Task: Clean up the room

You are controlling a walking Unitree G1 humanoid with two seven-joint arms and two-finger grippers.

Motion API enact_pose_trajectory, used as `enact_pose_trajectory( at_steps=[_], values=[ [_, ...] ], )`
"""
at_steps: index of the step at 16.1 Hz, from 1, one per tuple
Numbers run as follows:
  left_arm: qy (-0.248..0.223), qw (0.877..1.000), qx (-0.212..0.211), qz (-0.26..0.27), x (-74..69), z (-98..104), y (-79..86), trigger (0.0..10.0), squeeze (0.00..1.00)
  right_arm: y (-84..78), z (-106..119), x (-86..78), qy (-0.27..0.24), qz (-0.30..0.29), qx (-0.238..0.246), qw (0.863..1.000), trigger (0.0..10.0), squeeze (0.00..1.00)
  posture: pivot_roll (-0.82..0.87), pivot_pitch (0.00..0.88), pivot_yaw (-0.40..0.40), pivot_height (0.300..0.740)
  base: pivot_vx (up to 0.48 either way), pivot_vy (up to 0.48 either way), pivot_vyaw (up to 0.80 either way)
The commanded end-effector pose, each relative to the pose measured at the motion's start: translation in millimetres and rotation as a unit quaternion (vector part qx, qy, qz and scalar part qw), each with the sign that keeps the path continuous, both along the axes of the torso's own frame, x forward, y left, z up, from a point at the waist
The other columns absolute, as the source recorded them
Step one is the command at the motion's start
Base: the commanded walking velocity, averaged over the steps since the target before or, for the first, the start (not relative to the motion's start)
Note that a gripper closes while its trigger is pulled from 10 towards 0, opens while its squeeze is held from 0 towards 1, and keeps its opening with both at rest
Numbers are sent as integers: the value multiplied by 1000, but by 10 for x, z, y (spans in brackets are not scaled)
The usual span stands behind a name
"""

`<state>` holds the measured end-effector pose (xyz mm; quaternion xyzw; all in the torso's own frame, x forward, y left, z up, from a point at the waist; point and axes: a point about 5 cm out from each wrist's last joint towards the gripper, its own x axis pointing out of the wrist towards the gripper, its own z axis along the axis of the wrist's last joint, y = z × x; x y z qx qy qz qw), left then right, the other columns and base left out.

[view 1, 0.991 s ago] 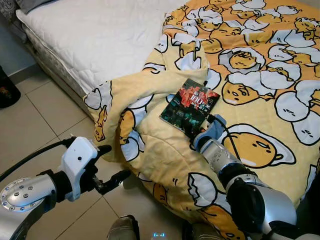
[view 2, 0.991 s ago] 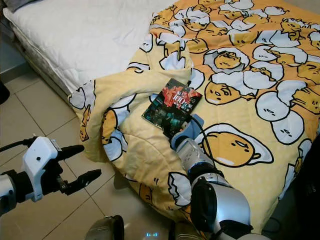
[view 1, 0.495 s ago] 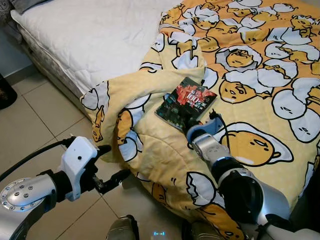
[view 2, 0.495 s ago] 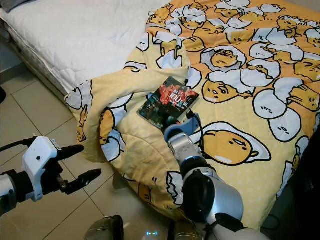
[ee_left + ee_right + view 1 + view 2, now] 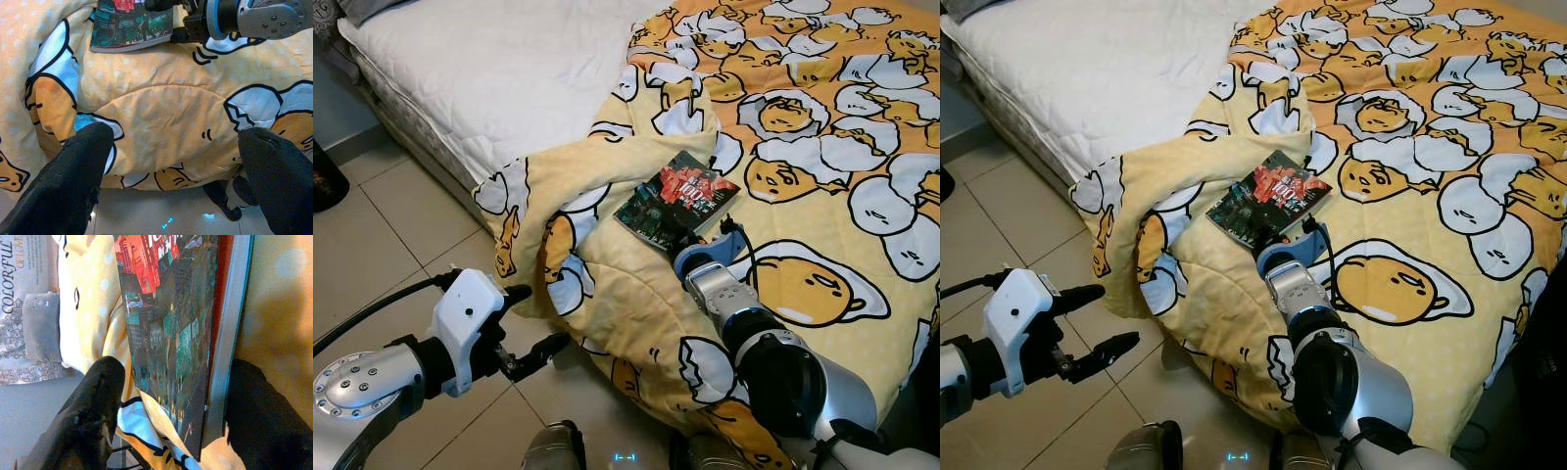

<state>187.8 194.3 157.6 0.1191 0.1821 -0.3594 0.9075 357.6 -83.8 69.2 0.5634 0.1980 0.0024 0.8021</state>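
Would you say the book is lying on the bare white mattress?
No, the book rests on the yellow egg-print blanket, beside the bare mattress.

My fingers [image 5: 73,186] are matte black, and my arms are silver with a white housing at the left wrist [image 5: 465,315] and a pale blue ring at the right wrist [image 5: 703,257]. The blanket [image 5: 822,147] is yellow-orange with pale dots, printed all over with white egg shapes and yellow yolk figures outlined in black. The book [image 5: 676,199] has a dark cover with teal-green patches, a red top area and white lettering. The mattress [image 5: 509,69] is quilted white. The floor tiles [image 5: 391,225] are beige with grey grout.
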Motion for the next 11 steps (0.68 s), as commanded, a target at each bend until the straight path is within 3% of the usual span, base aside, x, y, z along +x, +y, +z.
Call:
enact_pose_trajectory(
  at_steps=[1,11],
  values=[
    [-6,1000,3,2,-9,38,10,10000,1000,-8,44,33,-2,-7,1,1000,0,0,209,186,14,740,0,0,0],
    [-7,1000,-2,-2,13,49,-8,10000,1000,11,21,16,-2,3,-16,1000,0,0,207,179,17,740,0,0,0]
  ],
)
